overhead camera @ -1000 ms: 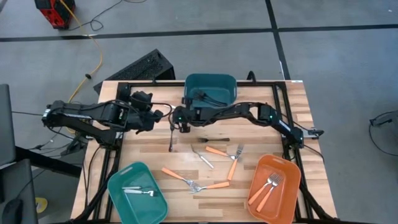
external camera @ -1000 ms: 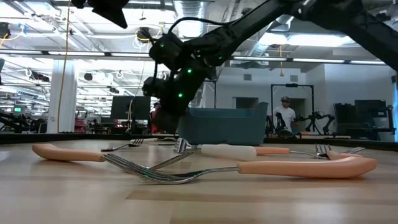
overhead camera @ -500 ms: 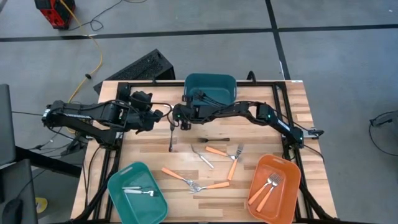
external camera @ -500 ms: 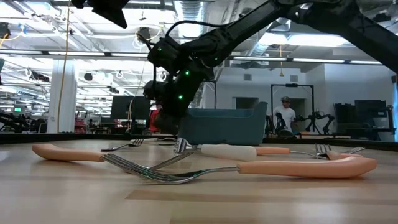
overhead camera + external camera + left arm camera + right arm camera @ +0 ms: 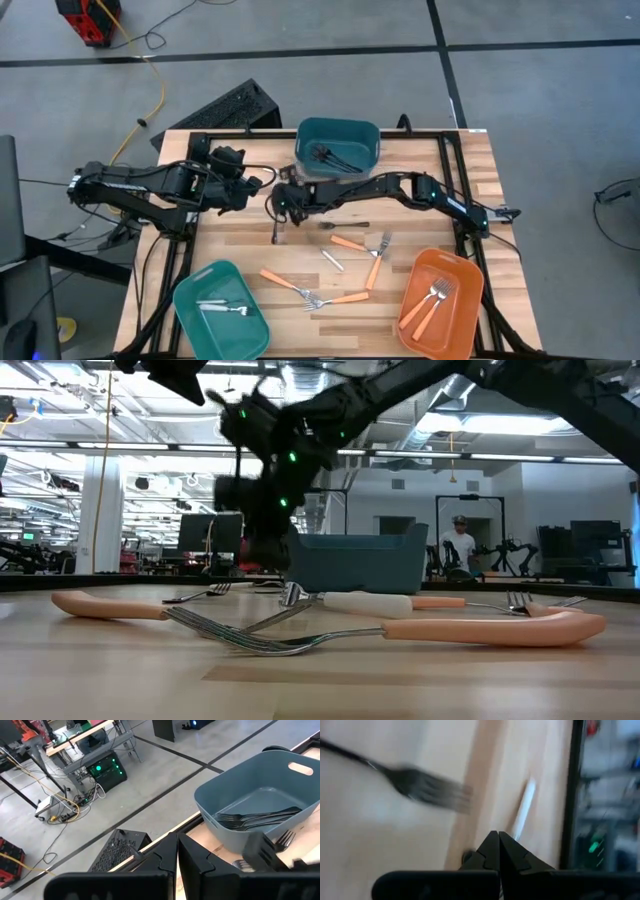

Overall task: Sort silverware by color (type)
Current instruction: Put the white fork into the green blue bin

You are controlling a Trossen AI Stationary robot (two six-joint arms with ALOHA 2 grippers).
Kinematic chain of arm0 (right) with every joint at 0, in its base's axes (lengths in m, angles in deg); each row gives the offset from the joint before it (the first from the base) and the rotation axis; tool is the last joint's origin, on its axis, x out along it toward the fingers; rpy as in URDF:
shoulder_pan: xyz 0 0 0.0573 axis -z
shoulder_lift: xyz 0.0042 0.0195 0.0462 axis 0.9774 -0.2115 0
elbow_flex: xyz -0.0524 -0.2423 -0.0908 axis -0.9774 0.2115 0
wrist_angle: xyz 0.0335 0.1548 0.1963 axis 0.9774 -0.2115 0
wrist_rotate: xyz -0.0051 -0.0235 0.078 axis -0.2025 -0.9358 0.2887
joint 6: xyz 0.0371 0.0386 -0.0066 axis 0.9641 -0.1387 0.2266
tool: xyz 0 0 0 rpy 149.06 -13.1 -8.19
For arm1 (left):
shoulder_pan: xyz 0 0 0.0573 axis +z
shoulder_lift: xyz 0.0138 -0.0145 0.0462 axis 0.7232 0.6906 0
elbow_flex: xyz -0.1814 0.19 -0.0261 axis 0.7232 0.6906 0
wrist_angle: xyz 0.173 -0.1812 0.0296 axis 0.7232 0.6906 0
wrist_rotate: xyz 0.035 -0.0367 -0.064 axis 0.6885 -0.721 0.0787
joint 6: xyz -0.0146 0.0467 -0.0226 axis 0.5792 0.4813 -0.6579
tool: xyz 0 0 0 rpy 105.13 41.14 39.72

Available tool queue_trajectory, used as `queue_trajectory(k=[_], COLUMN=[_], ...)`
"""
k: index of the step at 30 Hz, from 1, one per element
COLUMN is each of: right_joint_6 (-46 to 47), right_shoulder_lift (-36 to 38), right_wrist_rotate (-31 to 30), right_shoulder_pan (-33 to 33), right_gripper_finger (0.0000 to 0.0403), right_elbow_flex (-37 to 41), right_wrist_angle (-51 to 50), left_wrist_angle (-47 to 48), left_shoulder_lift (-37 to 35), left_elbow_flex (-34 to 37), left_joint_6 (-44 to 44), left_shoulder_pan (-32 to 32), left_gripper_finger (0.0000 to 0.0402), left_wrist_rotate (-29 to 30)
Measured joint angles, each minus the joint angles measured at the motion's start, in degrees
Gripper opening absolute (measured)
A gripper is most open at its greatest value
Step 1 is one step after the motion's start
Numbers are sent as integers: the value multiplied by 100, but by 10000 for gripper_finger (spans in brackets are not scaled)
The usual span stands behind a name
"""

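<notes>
While the sorting is partly done, we take the dark teal bin (image 5: 340, 143) at the table's far edge as our landmark: it already holds several dark forks (image 5: 335, 155). Toward the near left corner from it, a lighter teal bin (image 5: 220, 310) holds two silver pieces (image 5: 222, 308); toward the near right corner, an orange bin (image 5: 440, 303) holds two orange-handled forks (image 5: 428, 302). Between these bins, loose silverware lies on the wooden table (image 5: 470, 180): a dark fork (image 5: 276, 220) just left of and nearer than the landmark bin, a second dark piece (image 5: 346, 225) beside it, a silver fork (image 5: 328, 254), and four orange-handled forks (image 5: 362, 262) spread toward the near edge. We see the right gripper (image 5: 281, 200) hanging just above the dark fork, its fingers pressed together on nothing. The left gripper (image 5: 262, 184) waits farther left of the landmark bin, likewise closed and empty. We judge that roughly half the pieces are sorted, with seven or so left on the table.
</notes>
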Motion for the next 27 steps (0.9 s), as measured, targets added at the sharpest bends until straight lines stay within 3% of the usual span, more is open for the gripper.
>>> queue_trajectory(k=[4,9,15,20,27], right_joint_6=[-564,-825,-1117,-1535,-1313], right_shoulder_lift=[0,15,9,4,-93], right_wrist_rotate=[273,364,1271,1235,1507], right_shoulder_pan=[-118,258,644,711,899], right_gripper_finger=[15,15,15,15,15], right_elbow_flex=[-347,-483,-474,-472,-477], right_wrist_angle=[163,984,588,430,128], left_wrist_angle=[1,2,3,2,3], left_shoulder_lift=[0,0,0,0,0], left_elbow_flex=[0,0,1,1,2], left_joint_6=[67,77,81,80,79], left_shoulder_pan=[0,0,0,0,0], left_gripper_finger=[0,0,0,0,0], left_wrist_rotate=[32,135,135,133,133])
